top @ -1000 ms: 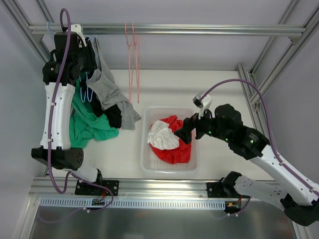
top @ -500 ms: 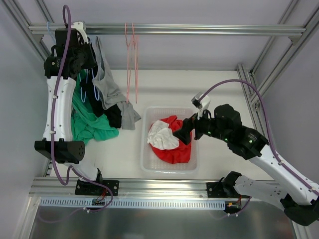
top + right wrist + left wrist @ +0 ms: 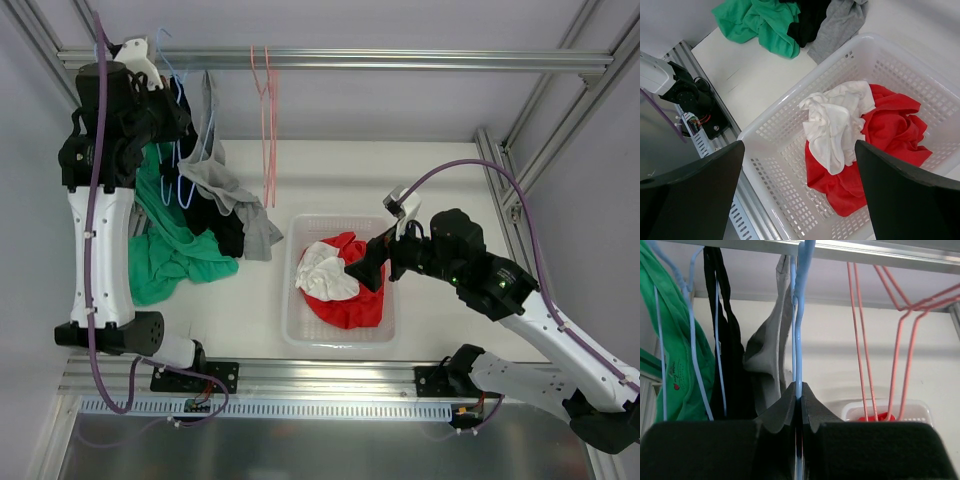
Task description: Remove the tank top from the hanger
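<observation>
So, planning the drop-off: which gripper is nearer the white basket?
Right. The right gripper hangs open above the basket; the left gripper is up at the rail, clamping a blue hanger.

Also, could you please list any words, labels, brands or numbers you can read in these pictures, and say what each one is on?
No text here can be read.
Green garment: a small print of dark lettering with red marks, too blurred to read.
White basket: no lettering visible.
</observation>
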{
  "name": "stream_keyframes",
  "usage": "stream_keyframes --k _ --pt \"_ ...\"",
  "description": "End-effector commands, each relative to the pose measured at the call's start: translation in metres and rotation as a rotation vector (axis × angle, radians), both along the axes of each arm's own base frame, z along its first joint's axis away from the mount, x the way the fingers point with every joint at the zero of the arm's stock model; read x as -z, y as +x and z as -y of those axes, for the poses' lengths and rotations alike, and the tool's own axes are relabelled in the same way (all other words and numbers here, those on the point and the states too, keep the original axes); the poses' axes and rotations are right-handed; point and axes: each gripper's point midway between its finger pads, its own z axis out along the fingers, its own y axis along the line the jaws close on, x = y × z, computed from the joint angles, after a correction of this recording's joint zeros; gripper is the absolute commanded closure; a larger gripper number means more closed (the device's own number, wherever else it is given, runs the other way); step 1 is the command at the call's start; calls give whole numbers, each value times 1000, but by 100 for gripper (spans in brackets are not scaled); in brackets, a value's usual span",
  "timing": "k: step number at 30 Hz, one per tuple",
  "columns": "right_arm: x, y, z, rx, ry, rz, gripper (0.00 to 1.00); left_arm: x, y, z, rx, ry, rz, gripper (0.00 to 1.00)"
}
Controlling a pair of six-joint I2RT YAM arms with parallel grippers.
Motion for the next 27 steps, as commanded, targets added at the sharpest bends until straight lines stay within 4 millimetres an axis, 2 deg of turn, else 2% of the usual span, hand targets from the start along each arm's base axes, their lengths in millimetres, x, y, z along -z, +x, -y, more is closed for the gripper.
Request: stream_keyframes --k 1,4,5,7,8,9,10,11,12,13,14,15,16,17,18,19,20,21,22,23,25,26,27 --pt "-16 1 -7 -28 49 44 2 -37 -14 0 2 -27 151 100" --pt "-17 -1 -9 -39 58 39 2 -43 -15 -3 -14 -21 175 100" --pt "-17 -1 -10 -42 61 40 2 -47 -22 -1 -6 -27 187 100" --pt "-17 -1 -9 -42 64 41 2 -37 -30 0 -3 -40 165 100" --pt "-18 -2 -10 -48 70 44 2 -43 -48 1 2 -45 190 100" --pt "-21 -4 -11 -56 81 50 2 -22 -52 3 9 -56 143 100" --pt "-24 -5 -12 -69 93 54 2 -16 -61 4 12 -62 136 100" --pt "-27 -12 -16 -112 115 54 2 -21 -85 5 18 -65 169 100" --pt "-38 -15 -20 -136 155 81 2 9 -91 6 16 -77 105 100" --pt "-42 -18 -22 -158 178 81 2 4 -118 7 26 -85 151 100" --pt "-50 -23 -27 -201 210 94 2 14 -129 8 27 -86 149 100" --pt "-51 -25 -31 -221 220 89 2 42 -133 5 10 -84 96 100" --pt "-53 -27 -34 -243 230 89 2 49 -144 6 11 -90 102 100" --pt "-56 -32 -38 -277 242 86 2 46 -167 8 28 -94 151 100" --pt "-59 -32 -42 -297 256 94 2 67 -173 10 40 -97 119 100" --pt "-58 -33 -46 -315 262 93 2 74 -182 12 51 -106 122 100" --pt "-54 -35 -54 -344 259 80 2 76 -202 20 95 -124 152 100" --pt "-56 -34 -60 -359 272 92 2 100 -206 26 122 -148 103 100" --pt "-56 -35 -67 -377 275 93 2 109 -214 31 144 -169 93 100" --pt "-46 -37 -81 -409 248 88 2 129 -227 40 191 -198 70 100" --pt "-51 -36 -98 -422 231 116 3 145 -241 50 229 -248 51 100" --pt "-38 -34 -115 -424 189 103 4 149 -253 52 242 -258 85 100" --pt "-36 -31 -124 -423 171 125 5 162 -257 56 259 -286 64 100"
